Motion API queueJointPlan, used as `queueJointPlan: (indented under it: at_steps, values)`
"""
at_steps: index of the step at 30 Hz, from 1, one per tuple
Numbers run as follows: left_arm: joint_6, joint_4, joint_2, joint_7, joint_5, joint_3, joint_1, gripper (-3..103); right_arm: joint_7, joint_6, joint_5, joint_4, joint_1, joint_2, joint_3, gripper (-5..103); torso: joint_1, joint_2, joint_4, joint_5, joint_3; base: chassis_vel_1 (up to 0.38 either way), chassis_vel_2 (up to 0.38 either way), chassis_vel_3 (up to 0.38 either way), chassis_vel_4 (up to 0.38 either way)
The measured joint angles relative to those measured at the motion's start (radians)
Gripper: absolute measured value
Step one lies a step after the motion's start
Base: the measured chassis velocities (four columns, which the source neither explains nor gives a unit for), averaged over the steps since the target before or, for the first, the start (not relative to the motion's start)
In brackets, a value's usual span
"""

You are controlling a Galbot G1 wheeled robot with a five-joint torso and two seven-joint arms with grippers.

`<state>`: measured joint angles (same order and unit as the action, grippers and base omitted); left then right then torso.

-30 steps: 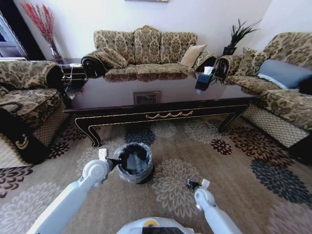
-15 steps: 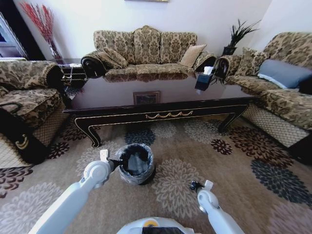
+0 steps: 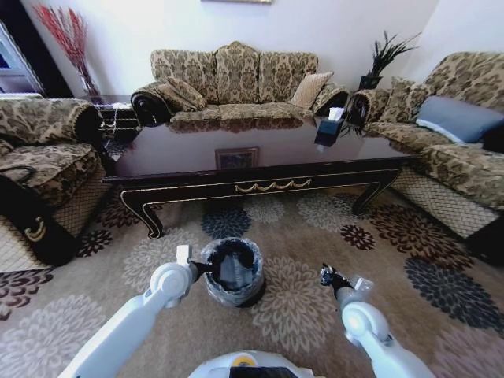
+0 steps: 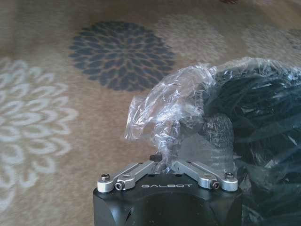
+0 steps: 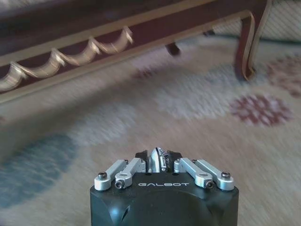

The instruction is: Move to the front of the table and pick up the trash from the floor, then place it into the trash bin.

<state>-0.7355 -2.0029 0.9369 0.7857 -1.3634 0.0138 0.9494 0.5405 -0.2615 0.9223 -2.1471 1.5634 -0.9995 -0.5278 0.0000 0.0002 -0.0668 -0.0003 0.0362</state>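
Note:
The trash bin (image 3: 227, 293), a small black bucket with a crinkled clear bag over its rim, stands on the flowered floor (image 3: 299, 216) in front of the table (image 3: 268, 187). My left gripper (image 3: 206, 268) is at the bin's left rim. In the left wrist view it (image 4: 162, 157) is shut on a bunched fold of the bag (image 4: 164, 108), with the dark bin (image 4: 263, 117) just beyond. My right gripper (image 3: 325, 275) hovers over the carpet to the right of the bin, closed on the trash, pointing toward the table's gilded front edge (image 5: 70, 52). The trash is in view between its fingers.
Sofas ring the carpet at the back (image 3: 236, 83), left (image 3: 39, 150) and right (image 3: 457, 134). A dark tissue box (image 3: 329, 130) sits on the tabletop. A carved table leg (image 5: 247, 47) stands ahead of the right gripper. Open carpet lies between bin and table.
The left arm has drawn the trash bin to the right and slightly nearer me. The right gripper has risen well above the carpet.

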Motion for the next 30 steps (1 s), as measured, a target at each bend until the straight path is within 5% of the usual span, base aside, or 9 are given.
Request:
queueJointPlan:
  at_steps: [8,16,30]
  values:
    - [0.000,0.059,0.061,0.016,-0.025,0.130,-0.120,0,-0.045,0.010,-0.020,-0.190,0.094,0.032,-0.036,21,0.000,0.000,0.0001,0.0004,0.000,0.000,0.000,0.000,0.000]
    - [0.000,0.127,0.149,0.062,-0.057,0.340,-0.280,0,-0.173,0.058,-0.158,-0.300,0.162,0.049,-0.012,21,0.000,0.000,0.0001,0.0006,0.000,0.000,0.000,0.000,0.000]
    - [0.000,0.117,0.196,0.085,-0.087,0.410,-0.323,0,-0.249,0.078,-0.179,-0.271,0.163,0.042,0.045,19,0.000,0.000,0.0001,0.0005,0.000,0.000,0.000,0.000,0.000]
